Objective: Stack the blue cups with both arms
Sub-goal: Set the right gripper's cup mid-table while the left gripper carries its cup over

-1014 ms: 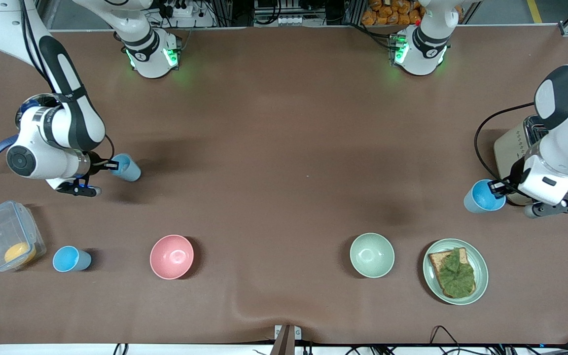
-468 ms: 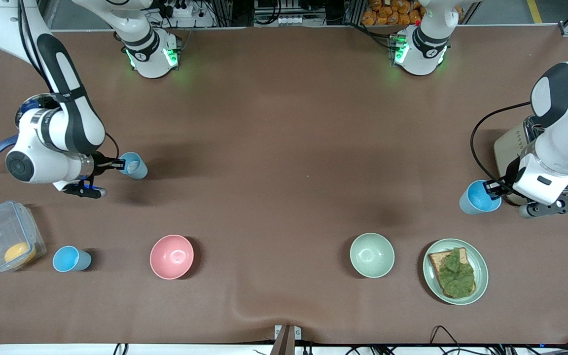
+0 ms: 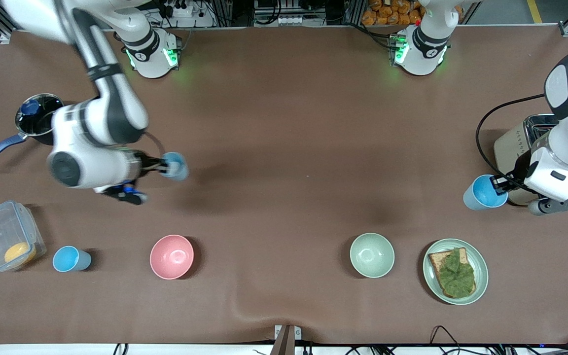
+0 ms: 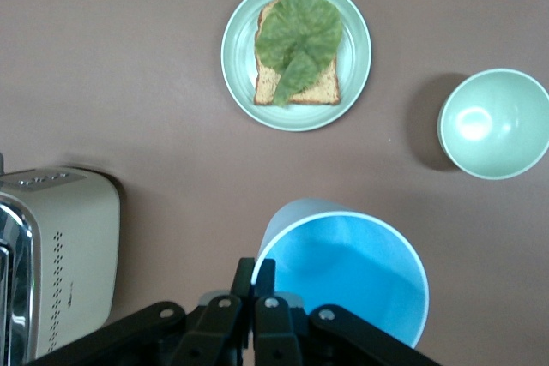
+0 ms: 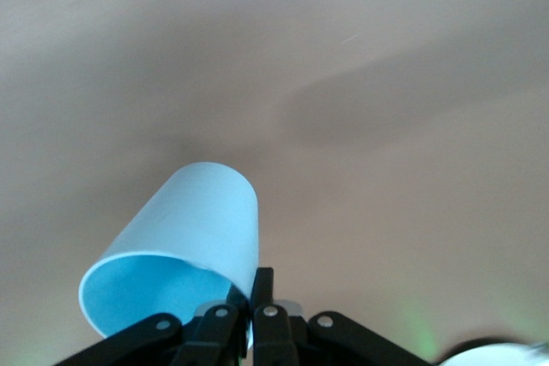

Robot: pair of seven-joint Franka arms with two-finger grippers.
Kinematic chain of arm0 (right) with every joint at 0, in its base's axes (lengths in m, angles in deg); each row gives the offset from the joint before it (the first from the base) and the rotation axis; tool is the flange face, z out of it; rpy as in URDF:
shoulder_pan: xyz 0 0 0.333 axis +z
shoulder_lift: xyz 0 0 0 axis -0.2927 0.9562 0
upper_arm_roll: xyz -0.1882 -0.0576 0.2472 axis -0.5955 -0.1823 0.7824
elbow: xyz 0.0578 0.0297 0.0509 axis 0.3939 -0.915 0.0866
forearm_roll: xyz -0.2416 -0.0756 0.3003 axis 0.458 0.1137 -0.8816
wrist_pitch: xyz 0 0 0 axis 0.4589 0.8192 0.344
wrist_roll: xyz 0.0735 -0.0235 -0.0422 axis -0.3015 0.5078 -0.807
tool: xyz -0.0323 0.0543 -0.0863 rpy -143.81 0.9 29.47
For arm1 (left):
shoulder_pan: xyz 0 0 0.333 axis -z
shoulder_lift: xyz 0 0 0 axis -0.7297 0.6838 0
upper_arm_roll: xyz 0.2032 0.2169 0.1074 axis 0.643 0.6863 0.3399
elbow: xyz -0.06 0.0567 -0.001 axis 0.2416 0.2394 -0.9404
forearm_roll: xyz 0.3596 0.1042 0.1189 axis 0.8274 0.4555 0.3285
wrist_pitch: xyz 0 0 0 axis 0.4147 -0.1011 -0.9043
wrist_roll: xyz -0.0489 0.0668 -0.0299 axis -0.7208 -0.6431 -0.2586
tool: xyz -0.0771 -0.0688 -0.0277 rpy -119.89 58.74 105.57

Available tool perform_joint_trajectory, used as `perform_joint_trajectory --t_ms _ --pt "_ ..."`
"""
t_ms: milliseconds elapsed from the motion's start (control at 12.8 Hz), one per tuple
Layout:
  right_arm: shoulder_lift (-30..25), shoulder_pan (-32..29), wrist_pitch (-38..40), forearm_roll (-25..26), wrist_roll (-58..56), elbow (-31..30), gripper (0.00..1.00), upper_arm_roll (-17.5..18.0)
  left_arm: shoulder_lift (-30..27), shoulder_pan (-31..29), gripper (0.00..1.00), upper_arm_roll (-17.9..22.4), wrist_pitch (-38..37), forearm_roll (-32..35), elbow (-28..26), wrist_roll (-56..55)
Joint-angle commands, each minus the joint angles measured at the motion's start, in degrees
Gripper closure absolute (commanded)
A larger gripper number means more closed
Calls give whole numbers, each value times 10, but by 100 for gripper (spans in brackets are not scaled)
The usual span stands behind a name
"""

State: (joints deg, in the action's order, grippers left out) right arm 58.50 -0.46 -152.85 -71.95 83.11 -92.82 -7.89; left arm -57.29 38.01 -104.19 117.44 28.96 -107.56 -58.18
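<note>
The right gripper (image 3: 157,167) pinches the rim of a pale blue cup (image 3: 175,166), holding it in the air over bare table toward the right arm's end; in the right wrist view the same cup (image 5: 176,250) is tipped on its side, its mouth partly cut off by the black fingers (image 5: 260,306) pressed together on the rim. At the left arm's end, the left gripper (image 3: 500,183) clamps the rim of a brighter blue cup (image 3: 481,193), which sits at about nine o'clock from the toaster (image 3: 515,143); that cup is held clear of the table. The left wrist view looks straight into its open mouth (image 4: 343,276), the fingers (image 4: 257,285) closed over the rim. The toaster is mostly hidden by the left arm. A third blue cup (image 3: 69,259) stands upright beside a clear lidded box (image 3: 3,236) holding something orange. The pink bowl (image 3: 171,256), green bowl (image 3: 372,255) and the plate (image 3: 481,268) of toast under a leaf line the edge nearest the front camera. A dark saucepan (image 3: 37,118) sits partly covered by the right arm.
</note>
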Motion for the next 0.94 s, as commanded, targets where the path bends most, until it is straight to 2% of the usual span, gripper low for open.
perform_joint_trajectory --t_ms 0,234,390,468,624,858 --pt "62 72 -2 -53 87 68 100 -8 -13 -1 100 -14 -78 -13 51 4" --pt "117 126 -65 -68 142 110 100 -7 -4 7 100 -14 -84 -53 62 -2" --pt "149 157 -98 -119 165 131 100 -8 12 37 100 -22 -78 -52 65 -16" --pt "164 170 -102 -129 174 144 100 -8 19 54 100 -22 -76 -52 65 -42" --pt "183 191 -110 -129 198 165 100 -8 25 83 100 -22 -61 -53 67 -99" --pt "188 209 -134 -129 204 165 100 -8 27 101 100 -22 -51 -50 68 -109"
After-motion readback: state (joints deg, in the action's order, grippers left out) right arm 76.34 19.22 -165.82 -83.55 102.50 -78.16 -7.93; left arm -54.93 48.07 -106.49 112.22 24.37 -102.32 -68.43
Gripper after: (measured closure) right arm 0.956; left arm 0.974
